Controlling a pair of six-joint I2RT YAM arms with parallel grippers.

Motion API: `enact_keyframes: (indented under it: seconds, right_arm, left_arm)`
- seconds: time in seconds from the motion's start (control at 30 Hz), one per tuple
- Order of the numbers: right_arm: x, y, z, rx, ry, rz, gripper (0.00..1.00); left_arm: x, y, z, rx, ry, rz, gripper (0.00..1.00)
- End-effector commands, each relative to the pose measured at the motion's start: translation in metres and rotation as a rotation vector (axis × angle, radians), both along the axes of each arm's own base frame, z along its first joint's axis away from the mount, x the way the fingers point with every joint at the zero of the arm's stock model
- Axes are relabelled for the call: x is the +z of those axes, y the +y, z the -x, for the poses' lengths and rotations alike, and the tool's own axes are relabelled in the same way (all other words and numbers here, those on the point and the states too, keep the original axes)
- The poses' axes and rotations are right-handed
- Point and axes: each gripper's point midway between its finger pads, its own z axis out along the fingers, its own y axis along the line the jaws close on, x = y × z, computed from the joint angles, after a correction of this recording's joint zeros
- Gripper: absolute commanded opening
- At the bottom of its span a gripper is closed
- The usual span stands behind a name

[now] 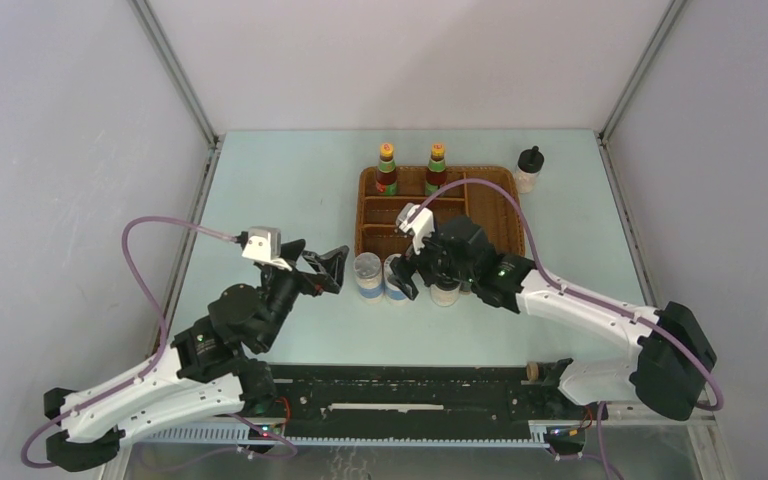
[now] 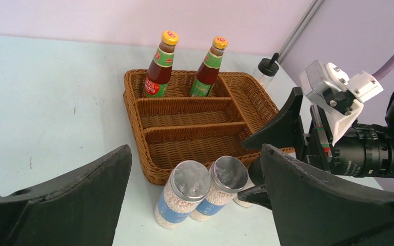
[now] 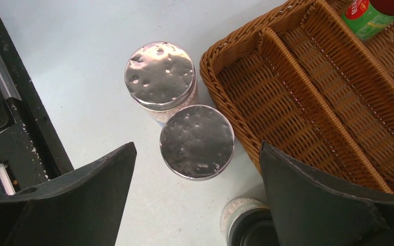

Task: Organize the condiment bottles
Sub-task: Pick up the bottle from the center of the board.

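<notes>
Before the tray [image 1: 362,215], three shakers [image 3: 159,74] [image 3: 196,141], two sauce bottles [image 1: 387,170] [image 1: 437,168] within; left tool [image 1: 337,269], right tool [image 3: 197,147] both released.

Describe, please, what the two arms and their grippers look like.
The left arm and right arm have white shells and black joints. A purple cable runs to a white camera block on each wrist. The left gripper and right gripper have broad, black, wedge-shaped fingers.

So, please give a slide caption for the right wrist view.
Right fingers open above two silver-topped shakers beside the wicker tray.
</notes>
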Motion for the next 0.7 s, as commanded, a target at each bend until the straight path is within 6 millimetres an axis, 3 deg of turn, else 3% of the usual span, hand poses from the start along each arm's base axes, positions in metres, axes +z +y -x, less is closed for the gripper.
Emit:
enact_keyframes:
  seconds: [0.0, 0.67]
  right_arm:
    - [0.005, 0.005, -0.005, 0.030, -0.013, -0.033, 1.00]
    - [-0.011, 0.009, -0.007, 0.057, 0.039, -0.029, 1.00]
  left_arm:
    - [0.000, -0.005, -0.002, -0.008, -0.020, -0.008, 1.00]
    - [0.003, -0.005, -0.002, -0.008, -0.026, -0.006, 1.00]
